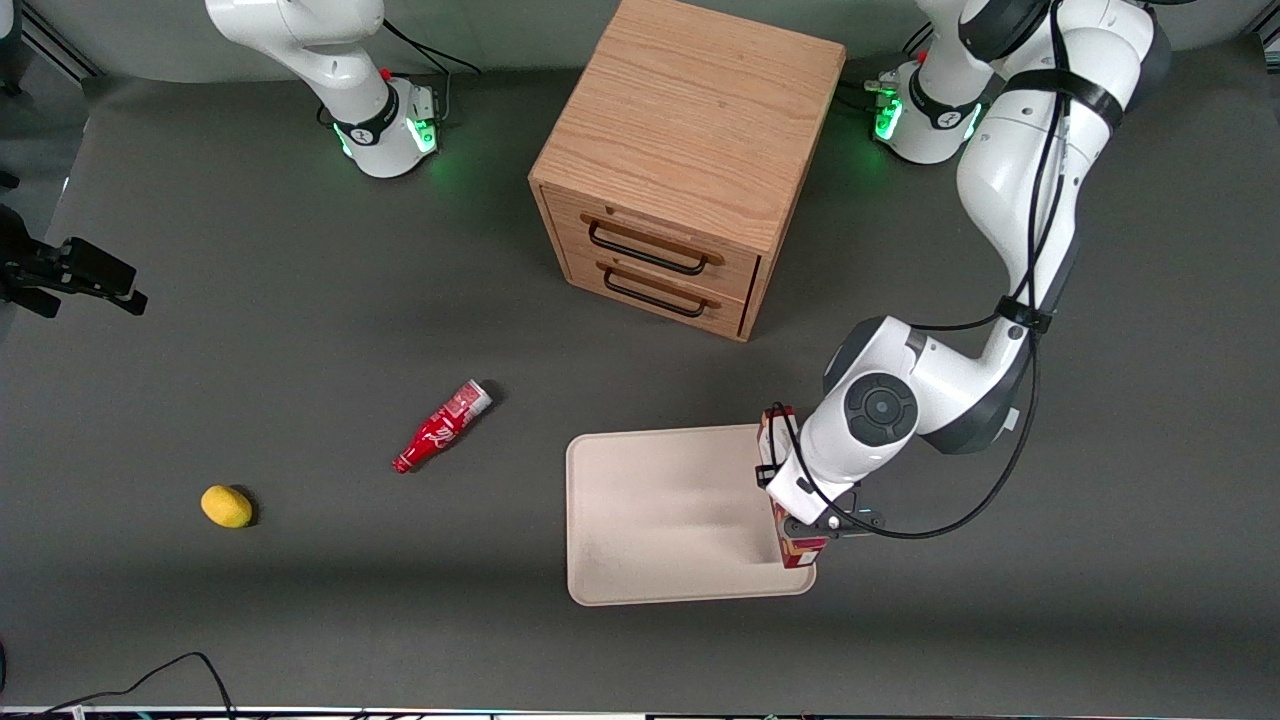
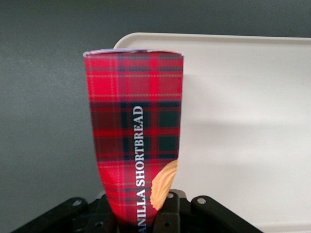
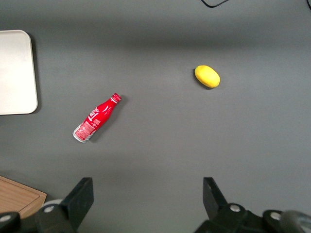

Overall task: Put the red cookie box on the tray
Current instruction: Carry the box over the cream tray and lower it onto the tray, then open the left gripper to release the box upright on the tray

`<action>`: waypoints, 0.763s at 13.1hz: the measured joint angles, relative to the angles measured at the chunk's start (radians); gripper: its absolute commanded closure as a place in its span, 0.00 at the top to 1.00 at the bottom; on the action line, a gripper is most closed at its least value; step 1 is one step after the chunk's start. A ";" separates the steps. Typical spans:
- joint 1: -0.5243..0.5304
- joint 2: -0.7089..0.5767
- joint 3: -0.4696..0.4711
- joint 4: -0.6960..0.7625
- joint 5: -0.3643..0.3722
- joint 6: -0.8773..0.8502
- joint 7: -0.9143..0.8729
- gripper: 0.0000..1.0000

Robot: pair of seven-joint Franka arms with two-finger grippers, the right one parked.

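Note:
The red cookie box (image 1: 803, 549) is a dark-red plaid carton with a tan cookie picture. My left gripper (image 1: 797, 508) is shut on it. In the left wrist view the box (image 2: 136, 131) sticks out from between the gripper (image 2: 136, 219) fingers (image 2: 168, 213). The pale beige tray (image 1: 660, 515) lies flat on the table. The box is held lengthwise over the tray's rim at the working arm's end, partly over the tray (image 2: 243, 121) and partly over the table. I cannot tell if it touches the tray. The arm hides the box's middle in the front view.
A wooden two-drawer cabinet (image 1: 690, 150) stands farther from the front camera than the tray. A small red bottle (image 1: 442, 427) and a yellow lemon (image 1: 226, 506) lie toward the parked arm's end. That arm's open black gripper hangs above the table there.

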 measured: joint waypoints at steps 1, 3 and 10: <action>0.000 0.005 0.001 0.000 0.003 0.006 -0.001 0.00; 0.000 0.012 0.003 0.000 0.011 0.015 -0.005 0.21; 0.003 0.027 0.008 0.000 0.021 0.032 -0.011 1.00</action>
